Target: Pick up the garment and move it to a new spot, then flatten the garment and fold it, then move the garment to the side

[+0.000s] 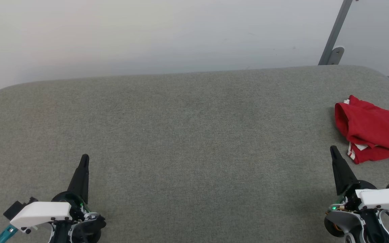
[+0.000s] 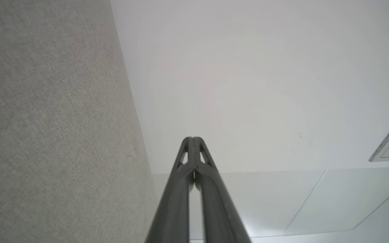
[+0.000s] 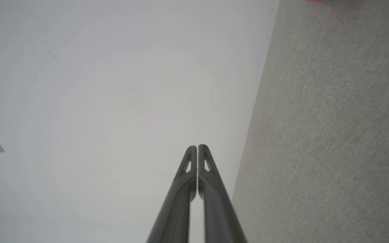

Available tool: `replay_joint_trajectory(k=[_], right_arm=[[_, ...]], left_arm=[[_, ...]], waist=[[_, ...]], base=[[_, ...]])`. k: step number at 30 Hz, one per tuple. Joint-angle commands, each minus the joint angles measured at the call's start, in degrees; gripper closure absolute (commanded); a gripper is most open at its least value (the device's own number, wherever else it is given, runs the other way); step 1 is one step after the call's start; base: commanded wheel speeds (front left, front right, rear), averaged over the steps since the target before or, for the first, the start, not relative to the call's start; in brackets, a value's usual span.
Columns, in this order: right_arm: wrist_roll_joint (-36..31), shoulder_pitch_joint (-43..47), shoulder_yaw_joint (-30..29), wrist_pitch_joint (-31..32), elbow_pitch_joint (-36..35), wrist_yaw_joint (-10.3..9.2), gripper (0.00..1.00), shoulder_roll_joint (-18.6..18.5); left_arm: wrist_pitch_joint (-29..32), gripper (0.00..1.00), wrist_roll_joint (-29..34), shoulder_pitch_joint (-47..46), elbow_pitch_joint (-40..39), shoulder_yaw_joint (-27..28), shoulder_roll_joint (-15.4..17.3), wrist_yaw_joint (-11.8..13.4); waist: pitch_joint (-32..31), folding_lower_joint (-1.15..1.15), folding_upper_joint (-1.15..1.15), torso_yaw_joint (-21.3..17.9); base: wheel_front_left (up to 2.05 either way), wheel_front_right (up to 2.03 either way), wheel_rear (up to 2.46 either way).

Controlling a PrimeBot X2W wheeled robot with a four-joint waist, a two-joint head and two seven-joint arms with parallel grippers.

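The garment (image 1: 373,130) is a red shirt lying folded at the far right of the grey fabric surface (image 1: 187,135), partly cut off by the head view's right edge; a bit of white striped trim and dark lettering show. A sliver of the garment (image 3: 314,0) touches the top edge of the right wrist view. My right gripper (image 1: 333,150) is shut and empty, its tip just left of and below the shirt, apart from it. My left gripper (image 1: 84,158) is shut and empty at the lower left. Both pairs of fingers press together in the left wrist view (image 2: 192,139) and the right wrist view (image 3: 197,147).
A pale wall (image 1: 147,33) rises behind the surface's rounded far edge. A grey metal post (image 1: 334,33) with a bracket leans at the back right. The broad grey fabric between the two grippers lies flat and open.
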Motion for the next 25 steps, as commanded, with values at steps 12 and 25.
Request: replay_joint_trajectory(k=[12, 25], right_arm=[[0.22, -0.25, -0.02, 0.05, 0.08, -0.02, 1.0, 0.08], [0.22, -0.25, 0.0, 0.04, 0.08, -0.02, 1.0, 0.08]], left_arm=[[0.15, 1.0, -0.11, -0.73, -0.02, 0.17, -0.01, -0.33], [0.17, 1.0, -0.09, -0.73, -0.02, 0.19, -0.01, -0.33]], waist=[[0.0, 0.0, 0.0, 0.0], [0.0, 0.0, 0.0, 0.0]], base=[[0.0, 0.0, 0.0], [0.0, 0.0, 0.0]])
